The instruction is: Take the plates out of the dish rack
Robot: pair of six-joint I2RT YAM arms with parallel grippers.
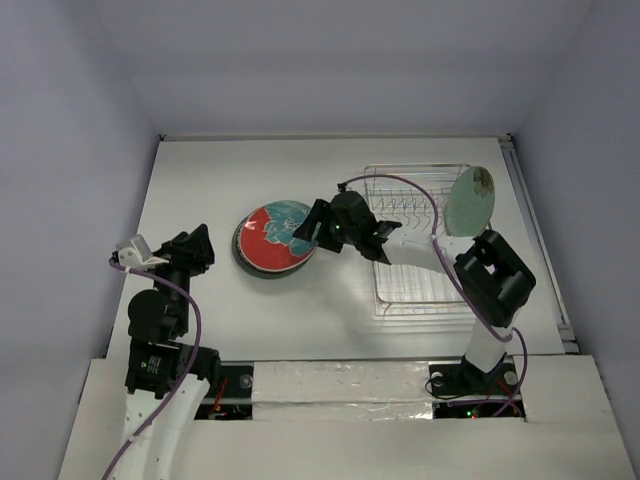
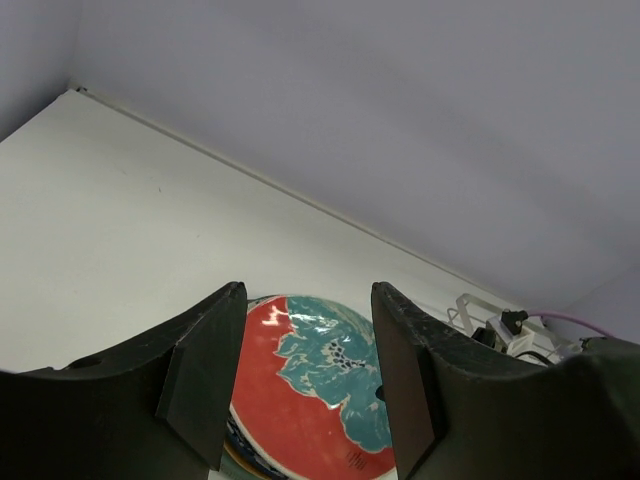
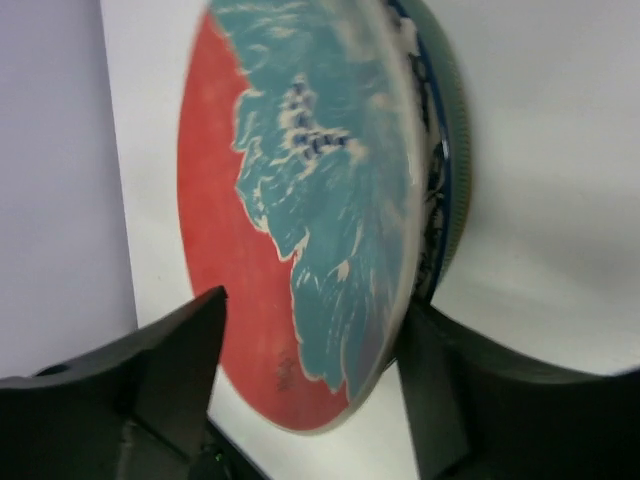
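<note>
Red with a teal flower, the top plate (image 1: 272,232) lies flat on a stack (image 1: 243,262) left of the rack (image 1: 420,290), probably the drop-off spot for unloaded dishes. The right gripper (image 1: 312,230) sits at that plate's rack-side edge, its arm reaching across the rack. One pale green plate (image 1: 470,200) stands on edge at the rack's far right corner, held up by the wires; the task looks one plate short of done. The left gripper (image 1: 197,247) hangs apart over the table (image 1: 200,180).

From the left wrist, the left gripper (image 2: 305,300) is spread wide with nothing in it; the red plate (image 2: 300,400) shows beyond the gap.

From the right wrist, the right gripper (image 3: 315,305) straddles the red plate (image 3: 300,200) near its rim, jaws wide apart. One finger (image 3: 170,370) stands clear of the painted face. The other (image 3: 450,400) sits behind the rim, contact unclear. It does not look clamped. A blue-rimmed plate (image 3: 432,200) peeks out underneath.
</note>
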